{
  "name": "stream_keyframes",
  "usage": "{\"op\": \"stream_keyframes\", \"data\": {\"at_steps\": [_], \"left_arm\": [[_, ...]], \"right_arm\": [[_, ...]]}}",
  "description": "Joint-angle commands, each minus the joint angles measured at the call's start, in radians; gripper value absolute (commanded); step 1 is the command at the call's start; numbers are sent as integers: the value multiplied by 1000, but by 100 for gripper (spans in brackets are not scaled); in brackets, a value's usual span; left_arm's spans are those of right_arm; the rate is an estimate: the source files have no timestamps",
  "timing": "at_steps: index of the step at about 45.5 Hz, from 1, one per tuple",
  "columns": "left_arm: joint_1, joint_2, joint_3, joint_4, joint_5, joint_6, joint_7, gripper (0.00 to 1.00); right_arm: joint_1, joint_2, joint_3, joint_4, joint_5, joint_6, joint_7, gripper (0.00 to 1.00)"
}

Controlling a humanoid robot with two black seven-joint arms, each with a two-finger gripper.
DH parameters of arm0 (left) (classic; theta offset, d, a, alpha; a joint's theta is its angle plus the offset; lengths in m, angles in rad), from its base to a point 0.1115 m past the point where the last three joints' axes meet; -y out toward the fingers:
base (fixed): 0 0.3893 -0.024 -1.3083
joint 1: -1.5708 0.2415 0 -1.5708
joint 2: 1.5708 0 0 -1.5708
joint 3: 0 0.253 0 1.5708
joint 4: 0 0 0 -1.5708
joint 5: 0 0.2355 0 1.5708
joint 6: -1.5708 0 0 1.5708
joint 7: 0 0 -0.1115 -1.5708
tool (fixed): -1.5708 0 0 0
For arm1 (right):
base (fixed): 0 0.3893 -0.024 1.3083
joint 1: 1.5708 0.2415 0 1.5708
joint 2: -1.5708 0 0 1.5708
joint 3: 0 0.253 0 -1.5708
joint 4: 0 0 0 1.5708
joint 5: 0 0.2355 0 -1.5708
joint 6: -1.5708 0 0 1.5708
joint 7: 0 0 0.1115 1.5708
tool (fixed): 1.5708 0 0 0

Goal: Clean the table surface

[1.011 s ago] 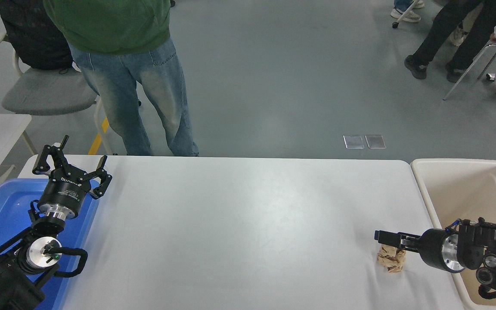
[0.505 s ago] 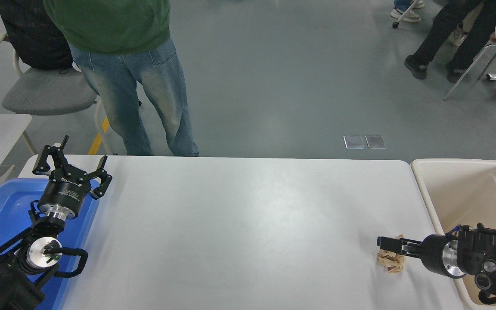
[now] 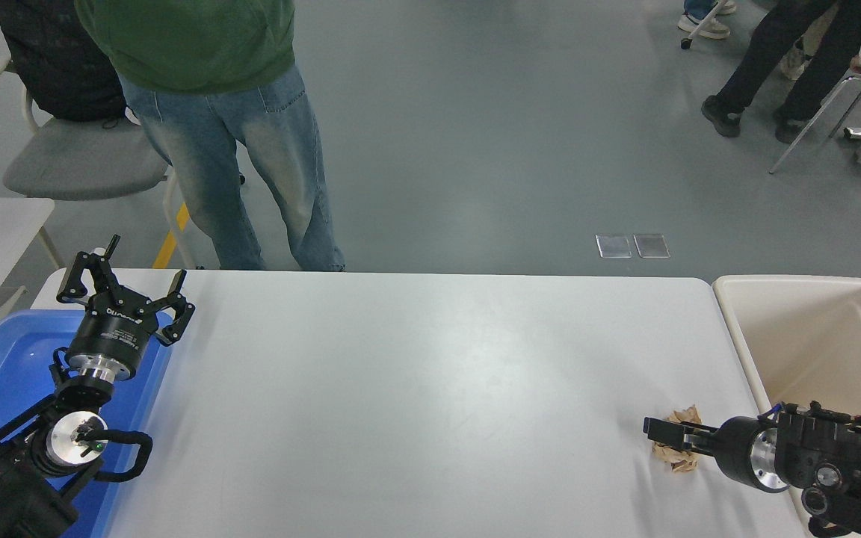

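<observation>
The right gripper (image 3: 662, 433) has dropped lower and slid left, its fingers now lying over a crumpled brown paper wad (image 3: 679, 450) on the table surface (image 3: 415, 396); whether they pinch it I cannot tell. The cream tub (image 3: 812, 336) beside the table's right end looks bare inside, though the arm hides its near part. The blue bin (image 3: 4, 359) sits beneath the parked left gripper (image 3: 120, 288), fingers spread wide.
</observation>
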Motion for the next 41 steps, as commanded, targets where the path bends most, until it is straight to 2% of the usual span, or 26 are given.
{"op": "stream_keyframes", "data": {"at_steps": [1, 41], "left_arm": [[1, 1, 0, 0, 0, 0, 0, 99], [1, 1, 0, 0, 0, 0, 0, 99]], "right_arm": [[-6, 26, -3, -22, -3, -12, 2, 100], [9, 66, -126, -80, -48, -88, 11, 100]]}}
